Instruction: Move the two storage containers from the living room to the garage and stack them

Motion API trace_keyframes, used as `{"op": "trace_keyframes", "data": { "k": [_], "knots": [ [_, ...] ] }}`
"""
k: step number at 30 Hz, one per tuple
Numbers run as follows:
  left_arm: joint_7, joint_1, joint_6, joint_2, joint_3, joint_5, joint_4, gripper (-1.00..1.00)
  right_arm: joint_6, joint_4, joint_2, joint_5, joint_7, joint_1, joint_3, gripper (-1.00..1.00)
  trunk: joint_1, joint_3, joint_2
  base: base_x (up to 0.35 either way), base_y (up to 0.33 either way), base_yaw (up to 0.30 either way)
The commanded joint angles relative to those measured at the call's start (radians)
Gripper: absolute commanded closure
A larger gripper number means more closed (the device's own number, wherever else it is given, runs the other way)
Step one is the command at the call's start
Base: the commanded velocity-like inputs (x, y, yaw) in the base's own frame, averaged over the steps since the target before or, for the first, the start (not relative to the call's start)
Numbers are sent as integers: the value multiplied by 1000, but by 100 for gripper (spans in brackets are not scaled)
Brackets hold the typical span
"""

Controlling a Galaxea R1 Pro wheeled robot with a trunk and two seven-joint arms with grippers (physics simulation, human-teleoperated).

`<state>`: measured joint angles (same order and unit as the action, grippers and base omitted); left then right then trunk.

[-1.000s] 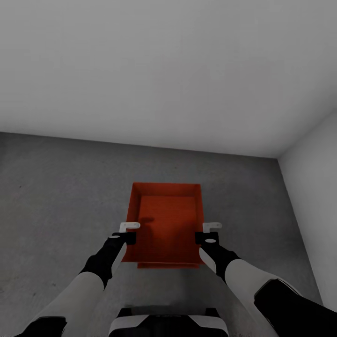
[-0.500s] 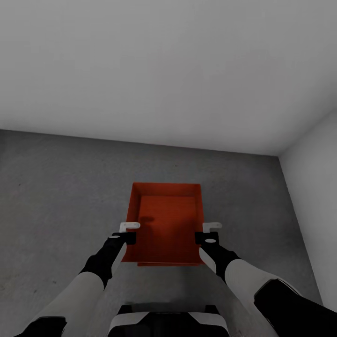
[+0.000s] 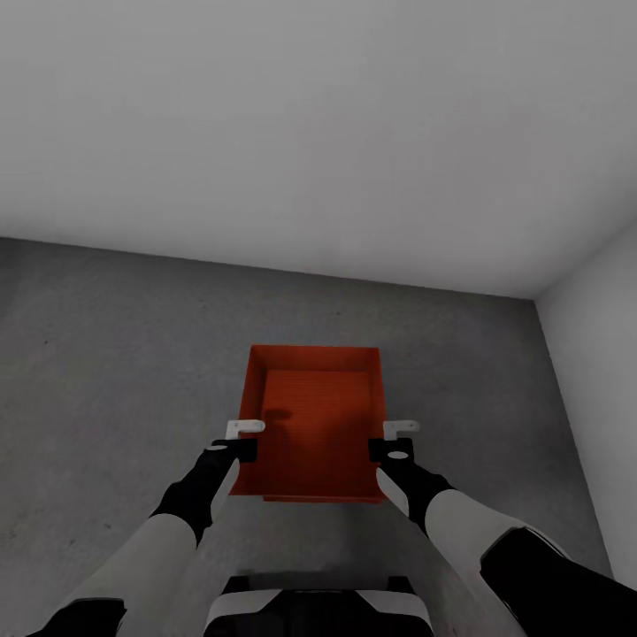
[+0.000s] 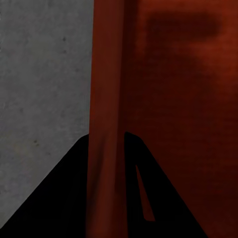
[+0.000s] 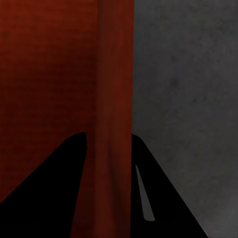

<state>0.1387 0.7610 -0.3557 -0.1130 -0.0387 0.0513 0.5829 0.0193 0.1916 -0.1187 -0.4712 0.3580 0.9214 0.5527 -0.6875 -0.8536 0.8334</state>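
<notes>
An orange-red open-top storage container point(image 3: 317, 425) hangs in front of me over the dark grey concrete floor point(image 3: 106, 354) of the garage. My left gripper point(image 3: 237, 440) is shut on its left wall and my right gripper point(image 3: 395, 438) is shut on its right wall. In the left wrist view, the thin wall point(image 4: 105, 89) runs between the left gripper's point(image 4: 106, 140) dark fingers. The right wrist view shows the other wall point(image 5: 115, 74) clamped the same way by the right gripper point(image 5: 108, 136). A thin orange-red strip point(image 3: 318, 499) under the near edge is the other container, almost wholly hidden.
A plain grey-white wall point(image 3: 310, 133) stands ahead, meeting the floor a little beyond the container. A second wall point(image 3: 602, 310) closes the right side, forming a corner at the far right. Bare concrete spreads to the left.
The whole view has shifted a little: the wall's foot sits higher in the picture. The orange-red strip under the held container's near edge has narrowed. Both grippers keep their hold.
</notes>
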Motion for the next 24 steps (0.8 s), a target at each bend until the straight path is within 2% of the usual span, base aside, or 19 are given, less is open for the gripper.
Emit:
{"op": "trace_keyframes", "data": {
  "k": [1,24],
  "knots": [
    [-3,0,-6,-37,-17,4,0,100,-15,3,-9,17,1,1,-17,100,0,-1,1,0,0,4],
    [-2,0,-6,-37,-17,2,1,100,-15,3,-9,17,2,1,-16,100,0,-1,1,0,0,0]
  ]
}}
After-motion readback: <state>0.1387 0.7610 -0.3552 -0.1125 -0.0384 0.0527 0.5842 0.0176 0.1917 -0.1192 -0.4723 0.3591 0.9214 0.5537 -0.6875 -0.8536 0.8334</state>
